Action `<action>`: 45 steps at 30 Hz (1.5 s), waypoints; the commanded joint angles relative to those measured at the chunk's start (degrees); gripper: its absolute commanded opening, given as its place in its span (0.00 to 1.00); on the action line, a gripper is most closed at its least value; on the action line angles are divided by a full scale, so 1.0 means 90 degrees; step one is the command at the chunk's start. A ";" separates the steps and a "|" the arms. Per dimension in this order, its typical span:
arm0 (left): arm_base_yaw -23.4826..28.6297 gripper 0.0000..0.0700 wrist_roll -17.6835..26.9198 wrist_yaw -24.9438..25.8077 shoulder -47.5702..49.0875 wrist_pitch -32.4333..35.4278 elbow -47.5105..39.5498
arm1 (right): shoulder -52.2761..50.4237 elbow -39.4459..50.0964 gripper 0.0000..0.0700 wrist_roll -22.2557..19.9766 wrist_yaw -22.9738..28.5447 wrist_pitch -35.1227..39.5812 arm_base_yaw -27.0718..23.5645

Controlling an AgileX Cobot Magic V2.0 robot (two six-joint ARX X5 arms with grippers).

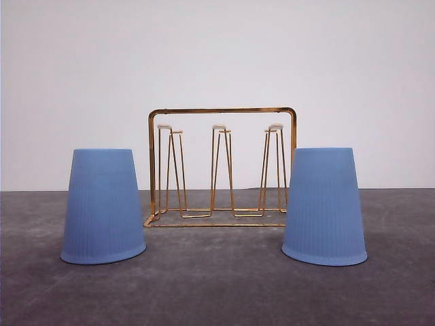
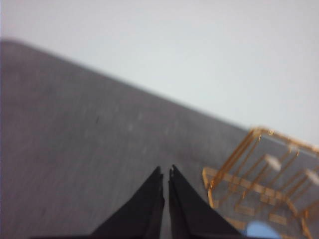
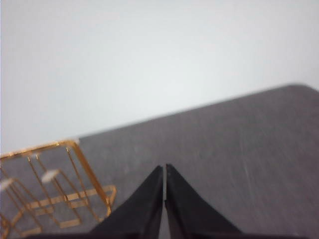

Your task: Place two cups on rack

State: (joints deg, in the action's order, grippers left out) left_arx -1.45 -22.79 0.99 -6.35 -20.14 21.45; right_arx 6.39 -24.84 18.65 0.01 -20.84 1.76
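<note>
Both the left gripper (image 2: 166,173) and right gripper (image 3: 164,170) had jaws together, holding nothing, above the table (image 1: 217,292). The rack (image 1: 221,166) stood empty between two upside-down cups (image 1: 103,206) (image 1: 324,206).

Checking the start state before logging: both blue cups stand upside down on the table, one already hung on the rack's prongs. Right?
Not quite. In the front view neither cup is on the rack; both stand upside down on the table, one on either side of it.
</note>
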 commanded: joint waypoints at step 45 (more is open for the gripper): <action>-0.2448 0.72 0.2821 0.1552 -0.4441 -0.1686 0.2586 | 0.2715 -0.1229 0.68 -0.2764 -0.1877 -0.1337 0.1137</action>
State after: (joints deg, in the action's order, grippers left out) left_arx -23.00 4.68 14.90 -44.76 -36.21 43.81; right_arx 30.76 -35.44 -5.76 -16.88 -33.63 11.73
